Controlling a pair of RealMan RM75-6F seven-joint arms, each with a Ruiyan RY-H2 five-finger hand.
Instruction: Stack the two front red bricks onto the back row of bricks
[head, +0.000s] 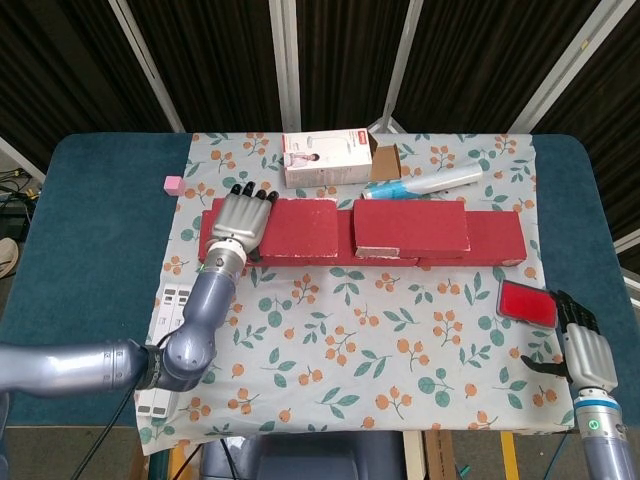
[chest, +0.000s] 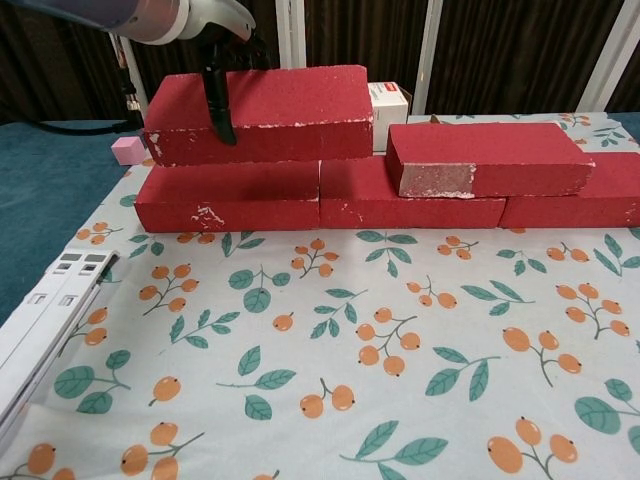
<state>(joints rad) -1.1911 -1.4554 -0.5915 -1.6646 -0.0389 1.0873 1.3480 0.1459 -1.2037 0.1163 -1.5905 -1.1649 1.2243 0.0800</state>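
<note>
the left hand (head: 243, 217) grips a red brick (chest: 262, 113) just above the left end of the back row (chest: 390, 196), beside the brick (chest: 487, 158) already stacked there. the right hand (head: 583, 352) hovers low at the counter's right edge, fingers apart, holding nothing.

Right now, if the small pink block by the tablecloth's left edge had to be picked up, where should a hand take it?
Pinch the pink block across its opposite side faces from above: it sits alone on the blue table, nothing crowding it.
</note>
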